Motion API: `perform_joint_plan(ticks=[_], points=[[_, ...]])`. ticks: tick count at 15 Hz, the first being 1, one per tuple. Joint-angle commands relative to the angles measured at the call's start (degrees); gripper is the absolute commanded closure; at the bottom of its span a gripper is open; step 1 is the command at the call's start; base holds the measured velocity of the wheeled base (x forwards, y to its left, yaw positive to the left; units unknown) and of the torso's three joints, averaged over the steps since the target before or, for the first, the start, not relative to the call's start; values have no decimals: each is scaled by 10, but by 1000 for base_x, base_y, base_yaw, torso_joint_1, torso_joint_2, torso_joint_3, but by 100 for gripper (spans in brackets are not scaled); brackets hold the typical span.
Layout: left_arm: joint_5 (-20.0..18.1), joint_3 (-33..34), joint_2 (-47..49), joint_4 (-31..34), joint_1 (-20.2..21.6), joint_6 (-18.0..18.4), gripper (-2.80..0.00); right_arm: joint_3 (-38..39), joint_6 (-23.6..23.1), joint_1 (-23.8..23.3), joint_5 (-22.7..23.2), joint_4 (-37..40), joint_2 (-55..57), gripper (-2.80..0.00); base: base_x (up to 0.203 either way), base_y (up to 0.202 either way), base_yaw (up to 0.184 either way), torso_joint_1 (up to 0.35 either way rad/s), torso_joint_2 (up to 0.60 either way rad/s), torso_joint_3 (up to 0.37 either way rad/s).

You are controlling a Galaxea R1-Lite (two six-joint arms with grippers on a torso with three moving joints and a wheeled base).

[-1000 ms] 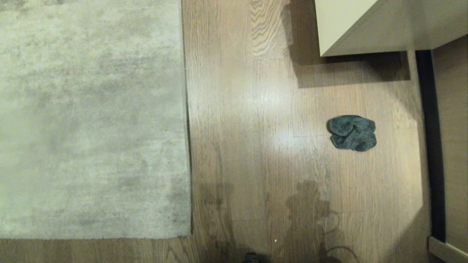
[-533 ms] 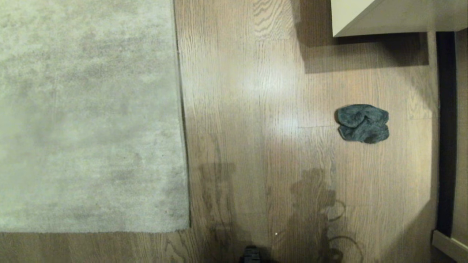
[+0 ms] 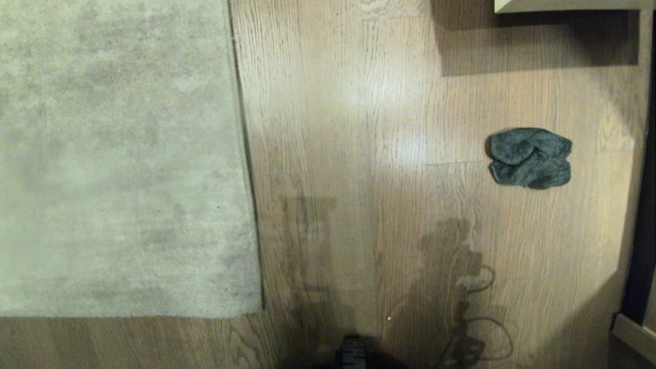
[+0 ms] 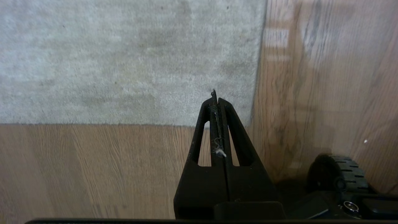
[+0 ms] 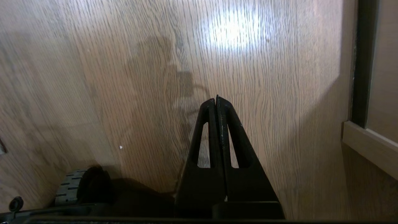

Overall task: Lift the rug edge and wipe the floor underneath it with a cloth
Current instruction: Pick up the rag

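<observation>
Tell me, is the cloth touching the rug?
Apart. The head view shows the cloth lying on the floor, with a broad strip of bare planks between it and the rug.

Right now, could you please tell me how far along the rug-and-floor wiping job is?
Nothing looks done: the pale grey-beige short-pile rug lies flat on the wood-plank floor, the dark grey fuzzy cloth sits untouched. Left gripper and right gripper are shut, empty. Fetching, lifting, wiping remain.

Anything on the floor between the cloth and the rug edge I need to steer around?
Nothing visible. The cloth lies alone on bare floor, and only open planks run from it to the rug edge.
</observation>
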Motion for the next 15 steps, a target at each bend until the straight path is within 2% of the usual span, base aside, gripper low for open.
perform_joint_plan(ticks=[1,15], points=[[0,0,0,0,0,0,0,0,0,0,0,0,0,0,0,0,0,2,2,-188],[0,0,0,0,0,0,0,0,0,0,1,0,0,0,0,0,0,0,1,-13]])
